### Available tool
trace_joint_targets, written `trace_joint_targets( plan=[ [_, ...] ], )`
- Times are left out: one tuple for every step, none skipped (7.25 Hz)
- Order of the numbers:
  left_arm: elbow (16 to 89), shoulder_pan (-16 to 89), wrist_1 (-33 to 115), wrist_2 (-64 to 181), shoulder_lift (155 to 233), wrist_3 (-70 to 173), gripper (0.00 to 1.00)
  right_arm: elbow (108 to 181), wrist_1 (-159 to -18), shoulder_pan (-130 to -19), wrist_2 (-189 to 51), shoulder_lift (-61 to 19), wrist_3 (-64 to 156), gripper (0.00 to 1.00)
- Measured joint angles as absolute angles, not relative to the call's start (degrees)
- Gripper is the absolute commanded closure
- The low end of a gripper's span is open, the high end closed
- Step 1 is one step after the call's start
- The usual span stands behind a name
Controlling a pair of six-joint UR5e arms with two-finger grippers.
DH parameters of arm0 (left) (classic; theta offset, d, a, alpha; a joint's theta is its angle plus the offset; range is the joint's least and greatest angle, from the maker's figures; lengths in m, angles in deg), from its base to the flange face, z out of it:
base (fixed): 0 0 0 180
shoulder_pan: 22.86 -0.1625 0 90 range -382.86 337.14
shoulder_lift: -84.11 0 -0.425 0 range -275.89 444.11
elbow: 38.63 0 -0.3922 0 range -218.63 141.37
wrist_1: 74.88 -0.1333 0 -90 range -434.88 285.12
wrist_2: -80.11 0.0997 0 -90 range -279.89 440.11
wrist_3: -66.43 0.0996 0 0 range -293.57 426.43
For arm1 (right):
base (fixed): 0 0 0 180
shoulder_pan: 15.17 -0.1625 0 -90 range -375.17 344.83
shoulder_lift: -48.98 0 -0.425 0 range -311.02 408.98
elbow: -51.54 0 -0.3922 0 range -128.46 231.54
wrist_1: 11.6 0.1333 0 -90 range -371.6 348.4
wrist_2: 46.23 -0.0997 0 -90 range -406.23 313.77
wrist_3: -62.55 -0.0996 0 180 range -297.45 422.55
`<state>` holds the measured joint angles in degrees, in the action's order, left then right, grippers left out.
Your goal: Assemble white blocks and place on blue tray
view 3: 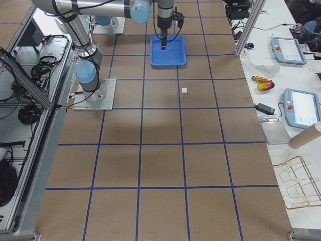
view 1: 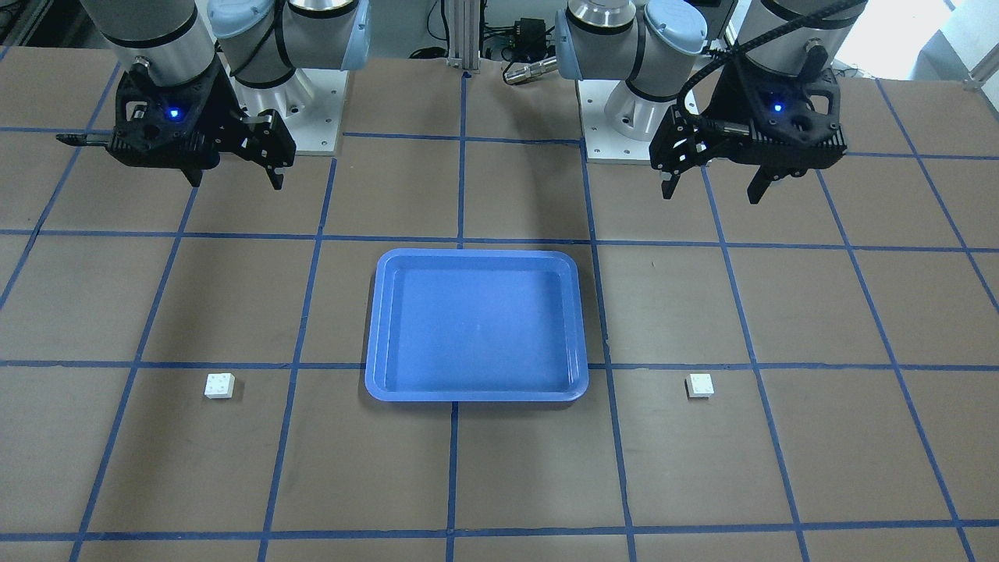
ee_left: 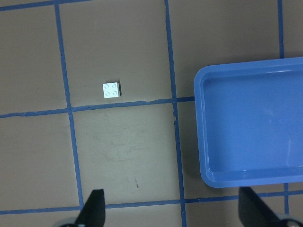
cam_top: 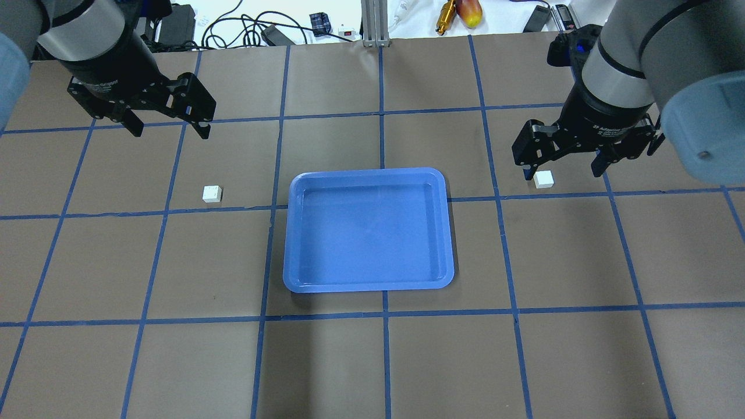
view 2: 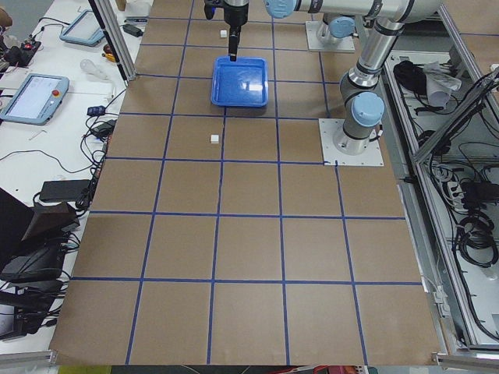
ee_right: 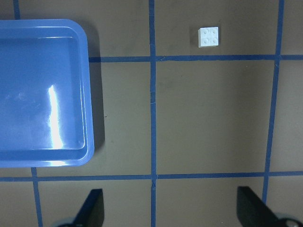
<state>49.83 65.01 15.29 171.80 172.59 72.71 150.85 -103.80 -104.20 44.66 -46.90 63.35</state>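
The blue tray (view 1: 476,254) lies at the table's middle and holds nothing; it also shows in the overhead view (cam_top: 369,230). One white block (cam_top: 212,194) sits studs up on the table to the tray's left, in front of my left gripper (cam_top: 170,132). The left wrist view shows this block (ee_left: 111,90) and the tray (ee_left: 251,123). The other white block (cam_top: 543,179) lies to the tray's right, well below and ahead of my right gripper (cam_top: 563,173); it also shows in the right wrist view (ee_right: 209,37). Both grippers are open, empty and raised above the table.
The brown table carries a grid of blue tape lines. The two arm bases (view 1: 304,117) (view 1: 624,117) stand at the robot's edge. Cables and small tools (cam_top: 468,14) lie beyond the far edge. A bench with tablets (view 2: 31,97) runs along the table's far edge.
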Motion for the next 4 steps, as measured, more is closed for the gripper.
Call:
trace_joint_targets(
  plan=[
    [49.93, 65.0, 15.28, 171.52, 172.65, 72.69, 0.0, 150.88, -103.8, -104.2, 44.66, -46.89, 63.47, 0.0],
    [49.97, 64.85, 15.24, 171.16, 172.81, 72.68, 0.0, 150.91, -103.8, -104.2, 44.63, -46.88, 63.57, 0.0],
    [49.87, 64.57, 15.14, 170.97, 173.24, 72.69, 0.0, 150.99, -103.8, -104.2, 44.6, -46.89, 63.6, 0.0],
    [49.91, 64.19, 14.7, 171.03, 174.04, 72.91, 0.0, 151.06, -103.82, -104.2, 44.57, -46.88, 63.51, 0.0]
  ],
)
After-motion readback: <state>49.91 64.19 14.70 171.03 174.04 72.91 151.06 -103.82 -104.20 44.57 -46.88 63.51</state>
